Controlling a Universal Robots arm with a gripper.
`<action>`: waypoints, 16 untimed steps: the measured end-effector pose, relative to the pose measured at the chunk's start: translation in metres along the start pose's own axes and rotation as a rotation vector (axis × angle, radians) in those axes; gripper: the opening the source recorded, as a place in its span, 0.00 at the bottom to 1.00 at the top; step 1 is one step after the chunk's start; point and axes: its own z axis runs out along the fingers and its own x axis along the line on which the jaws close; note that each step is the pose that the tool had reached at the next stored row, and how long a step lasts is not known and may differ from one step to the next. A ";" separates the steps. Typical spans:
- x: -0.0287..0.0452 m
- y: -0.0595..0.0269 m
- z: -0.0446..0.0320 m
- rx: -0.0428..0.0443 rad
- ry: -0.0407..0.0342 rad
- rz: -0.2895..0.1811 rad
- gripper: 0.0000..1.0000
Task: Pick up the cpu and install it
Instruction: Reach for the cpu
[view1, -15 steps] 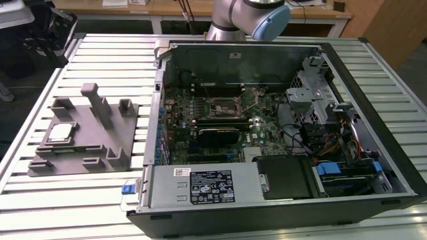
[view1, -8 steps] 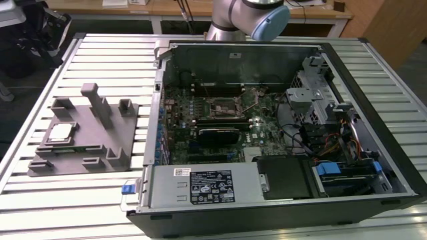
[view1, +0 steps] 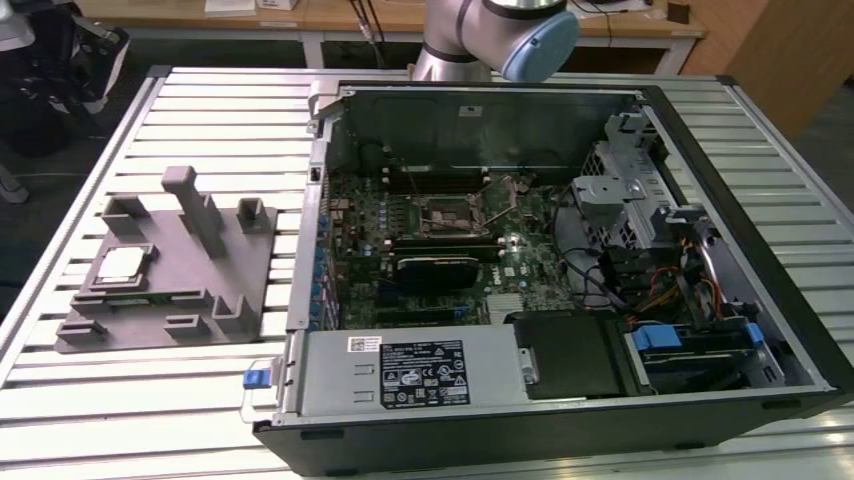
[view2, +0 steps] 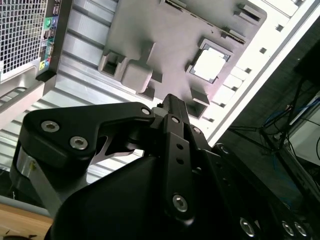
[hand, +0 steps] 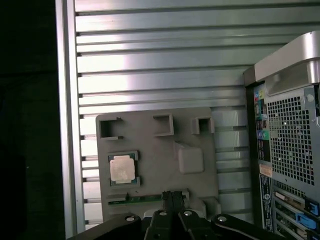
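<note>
The cpu (view1: 120, 265) lies flat, silvery top up, in a square recess of a grey holder (view1: 187, 290). The holder rests on the slatted bench (view1: 214, 120), just beside the open case (view1: 721, 250) on the exterior view's left. The chip shows in both wrist views, in the first (hand: 122, 168) and in the second (view2: 210, 64), seated in its pocket with nothing touching it. The pincer (hand: 172, 196) hangs above the holder with its two black fingers pressed together and nothing between them. In the second wrist view its tips (view2: 170, 100) likewise read as one closed bar. The tips sit over the holder's edge, near the cpu but clear of it, with bare grey plastic between them. In the case, the socket (view1: 447, 212) lies around the middle of the motherboard (view1: 400, 240), well apart from the cpu. The arm (view1: 494, 35) comes in at the far side of the case in the exterior view. The case's perforated rear panel stands next to the holder in both wrist views.
</note>
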 end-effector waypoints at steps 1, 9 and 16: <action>0.0012 -0.0001 0.0000 0.0000 0.0000 0.000 0.11; 0.0149 -0.0011 0.0001 0.0002 0.0001 0.000 0.11; 0.0290 -0.0023 0.0006 0.0000 0.0001 0.000 0.11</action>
